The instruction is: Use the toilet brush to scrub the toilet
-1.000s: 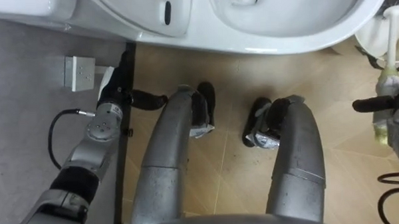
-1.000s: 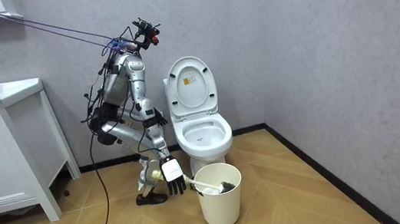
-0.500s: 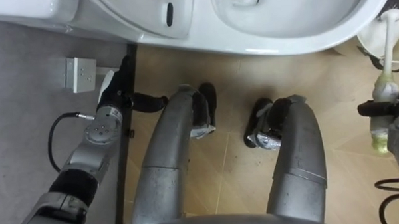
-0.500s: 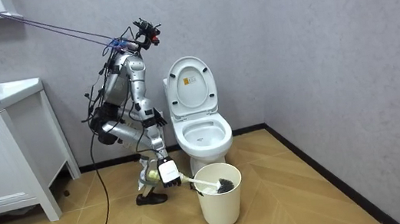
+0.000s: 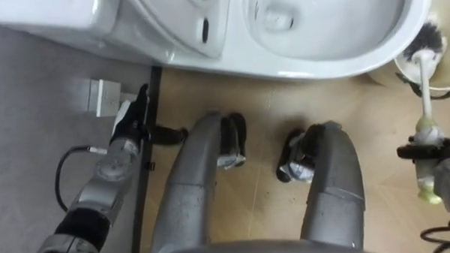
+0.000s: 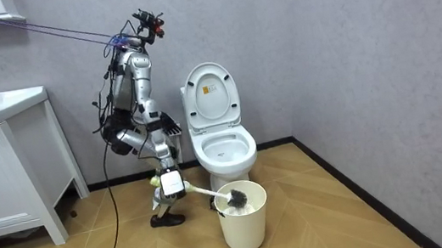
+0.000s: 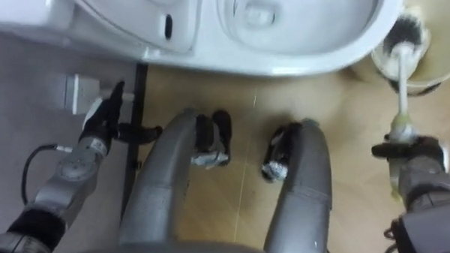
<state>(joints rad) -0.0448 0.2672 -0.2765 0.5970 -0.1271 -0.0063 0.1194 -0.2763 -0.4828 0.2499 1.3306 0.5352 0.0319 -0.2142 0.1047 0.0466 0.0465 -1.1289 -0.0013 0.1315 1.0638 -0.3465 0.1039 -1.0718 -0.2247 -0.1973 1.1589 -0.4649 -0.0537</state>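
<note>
- Robot stands on tan floor beside toilet (image 5: 335,56), on the room view's left of it, w/ grey wall behind.
- Toilet lid (image 6: 210,96) is up, bowl open.
- R hand (image 5: 445,167) is low at robot's right side, fingers clenched round handle of brush (image 5: 426,89).
- Brush: white shaft w/ yellow-green grip end sticking out below the hand. Dark bristle head is at the far end.
- In room view, the shaft slopes down from R hand to the head, which sits at the top of bucket (image 6: 244,228), just at its rim. Can't tell if it touches.
- Bucket is on floor in front of toilet, near robot's feet.
- L hand (image 5: 131,122) is down by dark baseboard (image 5: 147,189), fingers straight, thumb out, holding nothing.
- Small white box (image 5: 98,97) on wall is just beside L hand.
- White cabinet (image 6: 1,174) at the room view's left, well apart from robot.
</note>
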